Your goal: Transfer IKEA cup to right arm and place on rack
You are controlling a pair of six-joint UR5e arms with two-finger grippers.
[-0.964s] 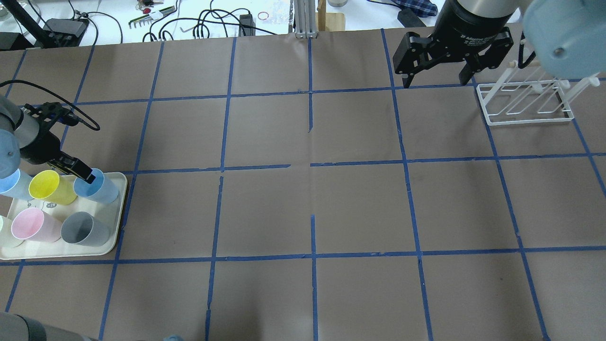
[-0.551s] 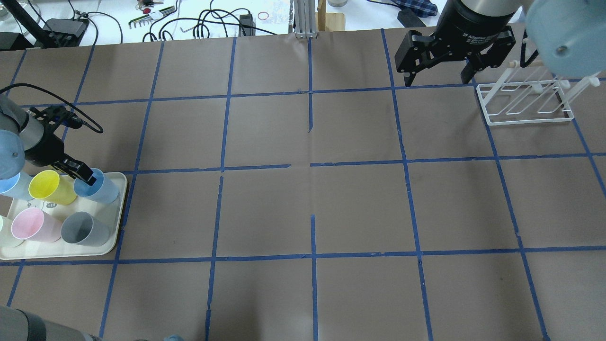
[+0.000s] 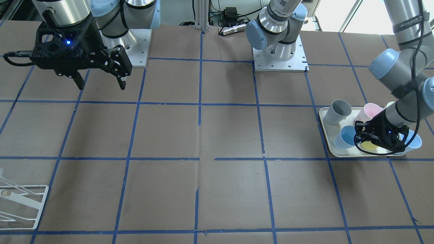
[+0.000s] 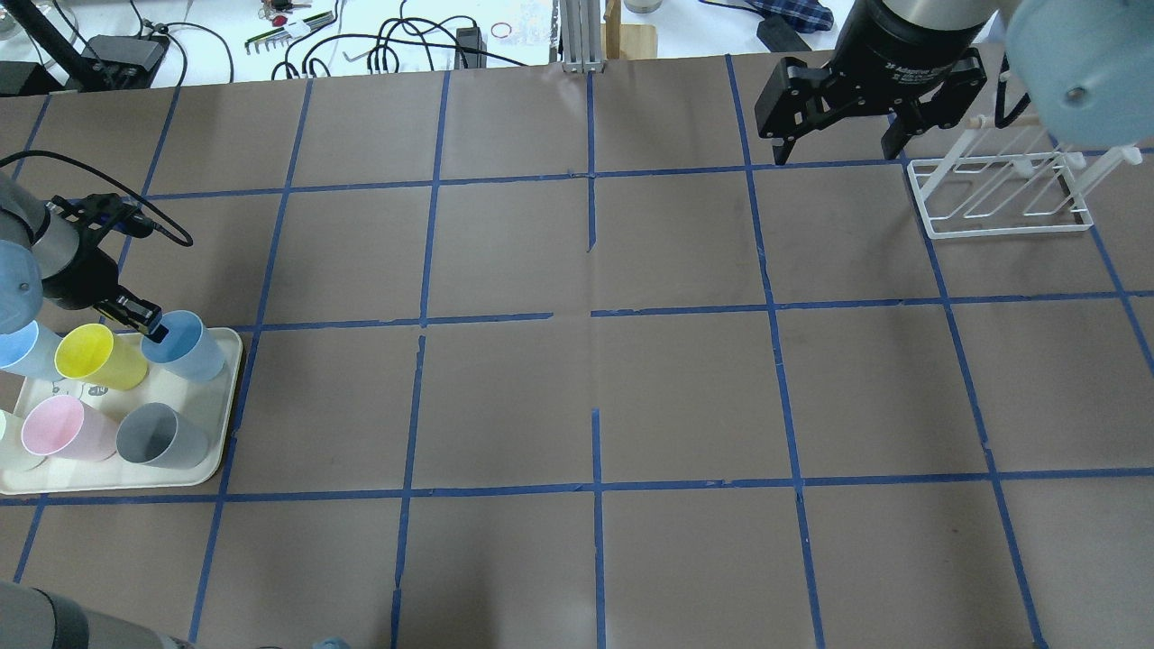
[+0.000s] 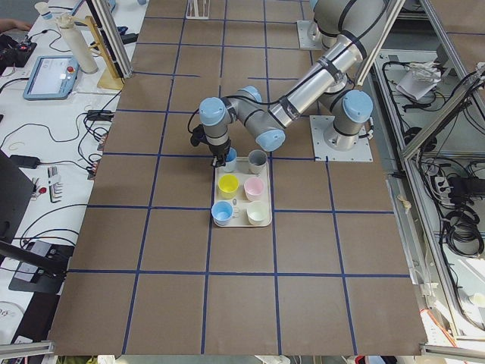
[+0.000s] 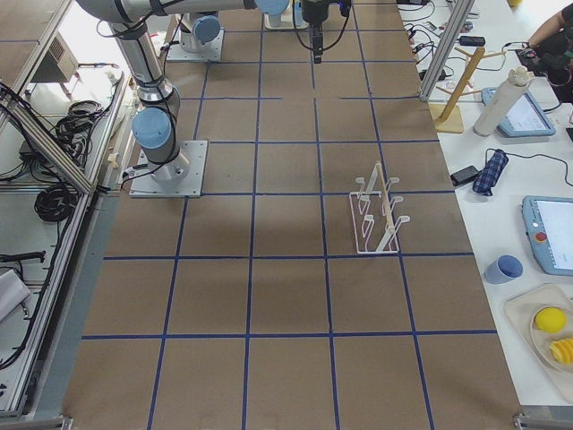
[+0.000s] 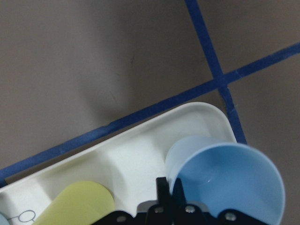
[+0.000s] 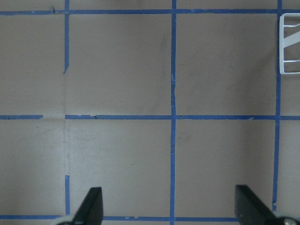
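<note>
left arm [image 5: 303,91]: stretched out from its base, elbow folded, wrist bent down over the far corner of the tray [image 4: 225,424].
left gripper [image 7: 168,190]: fingers point down and are clamped on the rim of the IKEA cup [image 7: 229,187] — one finger inside the mouth, one against the outer wall.
IKEA cup: mouth up, at the tray corner nearest the table centre, just beside the yellow cup [image 4: 90,356]; whether its base touches the tray cannot be told.
right arm [image 3: 64,12]: raised over the opposite end of the table [image 4: 595,397], wrist turned so the tool faces straight down.
right gripper [image 4: 840,149]: fingers spread wide, nothing between them, hanging above bare table surface.
rack [image 4: 1001,194]: stands on the table near the right gripper, well apart from the tray.
other cups: grey cup [image 4: 158,437], pink cup [image 4: 59,425] and second blue cup [image 4: 22,350] — all on the tray.
</note>
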